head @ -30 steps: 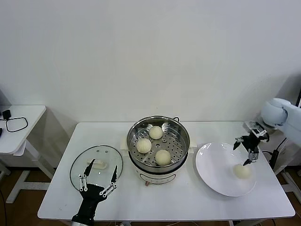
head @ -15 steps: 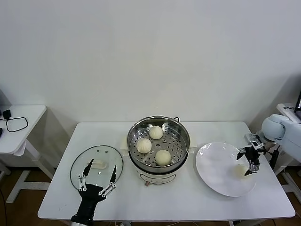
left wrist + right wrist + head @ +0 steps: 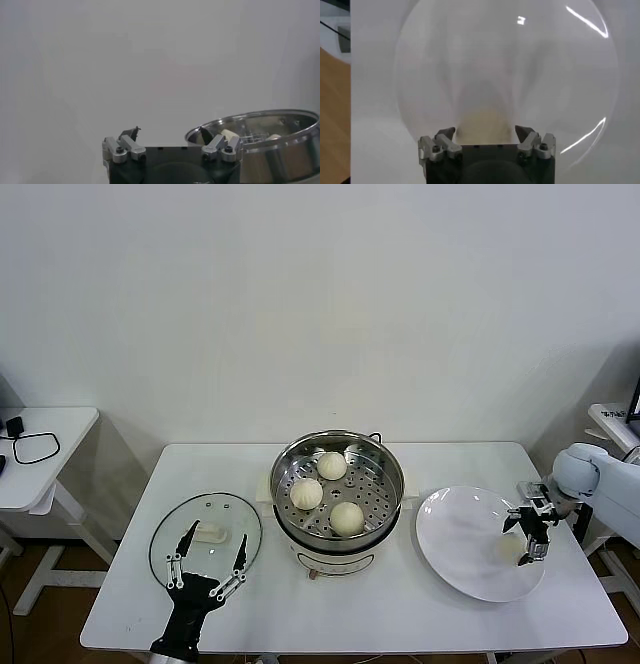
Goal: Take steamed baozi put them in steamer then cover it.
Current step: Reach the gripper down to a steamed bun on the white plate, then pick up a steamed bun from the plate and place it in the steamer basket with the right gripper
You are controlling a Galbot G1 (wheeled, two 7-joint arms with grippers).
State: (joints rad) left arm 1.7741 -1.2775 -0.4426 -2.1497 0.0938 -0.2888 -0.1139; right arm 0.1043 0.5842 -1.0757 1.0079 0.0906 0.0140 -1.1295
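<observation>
1. Buns first: three steamed baozi [image 3: 331,465] sit on the perforated tray inside the steamer [image 3: 337,486], which stands mid-table, well off to the left of the right gripper [image 3: 527,535] and up and to the right of the left gripper [image 3: 212,554].
2. The fourth baozi [image 3: 483,123] lies on the white plate [image 3: 455,541], directly between the right gripper's fingers. In the right wrist view the bun fills the gap between the two fingertips [image 3: 446,133], which stand apart on either side of it; I cannot tell whether they touch the dough.
3. In the head view that right gripper hangs low over the plate's outer side, its arm reaching in from the table's right edge, and it hides only the right edge of the bun beneath it.
4. The cover [image 3: 205,537] lies flat on the table to the left of the steamer, its white handle [image 3: 209,533] just ahead of the left gripper.
5. The left gripper hovers over the near edge of the cover with its jaws spread wide and nothing in them, one finger on either side of the glass's near half.
6. From the left wrist view, the steamer's shiny wall [image 3: 280,145] shows just past one fingertip, with a bun peeking over the rim.
7. The white table [image 3: 400,604] carries everything, and a smaller side table [image 3: 40,459] stands well off beyond the left gripper.
</observation>
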